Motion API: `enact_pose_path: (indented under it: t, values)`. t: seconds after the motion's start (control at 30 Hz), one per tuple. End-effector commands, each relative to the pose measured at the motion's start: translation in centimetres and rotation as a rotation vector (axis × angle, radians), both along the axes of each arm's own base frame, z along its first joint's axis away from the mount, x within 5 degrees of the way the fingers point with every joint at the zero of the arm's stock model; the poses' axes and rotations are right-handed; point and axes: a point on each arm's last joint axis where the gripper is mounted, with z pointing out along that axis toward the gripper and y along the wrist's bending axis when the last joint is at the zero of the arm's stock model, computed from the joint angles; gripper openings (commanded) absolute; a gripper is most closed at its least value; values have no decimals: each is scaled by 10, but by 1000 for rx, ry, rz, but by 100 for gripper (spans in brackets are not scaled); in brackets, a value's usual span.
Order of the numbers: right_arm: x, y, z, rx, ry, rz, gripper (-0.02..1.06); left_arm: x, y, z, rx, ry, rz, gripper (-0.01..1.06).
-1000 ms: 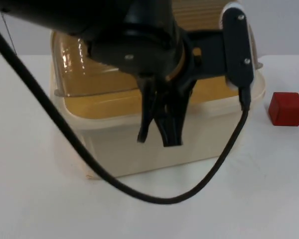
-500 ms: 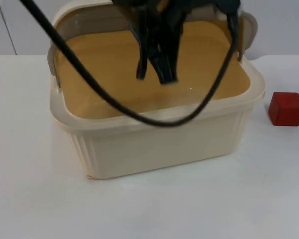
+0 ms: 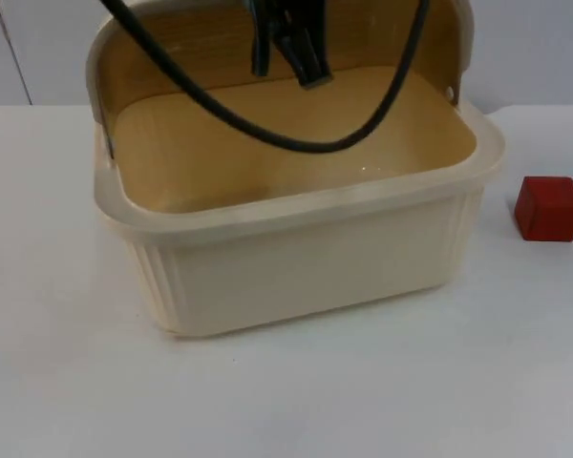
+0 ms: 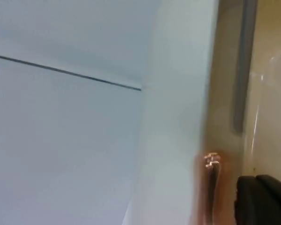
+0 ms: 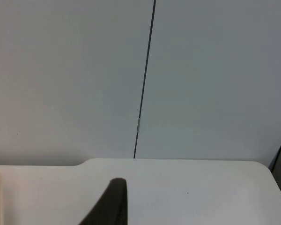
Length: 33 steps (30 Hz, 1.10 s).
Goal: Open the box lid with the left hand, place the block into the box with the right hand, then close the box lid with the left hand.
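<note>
Top view: we see the cream plastic box (image 3: 306, 258) open on the white table (image 3: 67, 382), its translucent lid (image 3: 172, 48) raised behind; the left claw (image 3: 285, 59) hangs above the back, fingers narrowly apart; the red cube block (image 3: 549, 207) sits right of the box.
Left wrist view: perhaps the lid's edge (image 4: 225, 93).
Right wrist view: we see the right claw's fingertip (image 5: 110, 204) over the table, waiting; its spread we cannot tell.

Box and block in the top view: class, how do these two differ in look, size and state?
The box is cream with ribbed walls; the block is plain red. The box is far larger than the block. The box is hollow, with its lid standing open behind it; the block is a closed cube. Both rest on the white table, apart from each other.
</note>
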Motion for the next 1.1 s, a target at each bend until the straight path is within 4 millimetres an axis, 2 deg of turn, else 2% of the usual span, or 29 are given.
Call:
enact_pose_path:
  t: [0.0,0.13,0.2,0.3,0.33,0.5,0.53,0.6,0.7,0.73,0.9,0.93,0.97,1.07]
  values:
    - [-1,0,2,-7,-7,2,100,-7,3,24,-109,-7,12,0]
    - [-1,0,2,-6,-9,2,100,-20,8,39,-219,65,39,0]
    - [-1,0,2,-6,-9,2,100,-30,12,53,-287,88,38,0]
    - [-1,0,2,-6,-9,2,100,-41,18,84,-383,7,-7,0]
    - [-1,0,2,-6,-9,2,100,-41,18,84,-383,7,-7,0]
    - [-1,0,2,-6,-7,2,100,-70,36,149,-613,-216,-129,0]
    - [-1,0,2,-6,-7,2,100,-70,36,149,-613,-216,-129,0]
    - [-1,0,2,-6,-7,2,100,-82,46,175,-731,-305,-176,0]
    - [-1,0,1,-6,-5,1,100,-93,76,207,-932,-399,-165,0]
    - [-1,0,1,-6,-5,1,100,-93,76,207,-932,-399,-165,0]
    - [-1,0,1,-6,-5,1,100,-90,151,245,-1123,-523,72,0]
    - [-1,0,1,-6,-5,1,100,-88,168,247,-1137,-544,140,0]
    - [-1,0,1,-6,-5,1,100,-88,168,247,-1137,-544,140,0]
    - [-1,0,1,-6,-7,2,100,-79,212,246,-1149,-584,354,0]
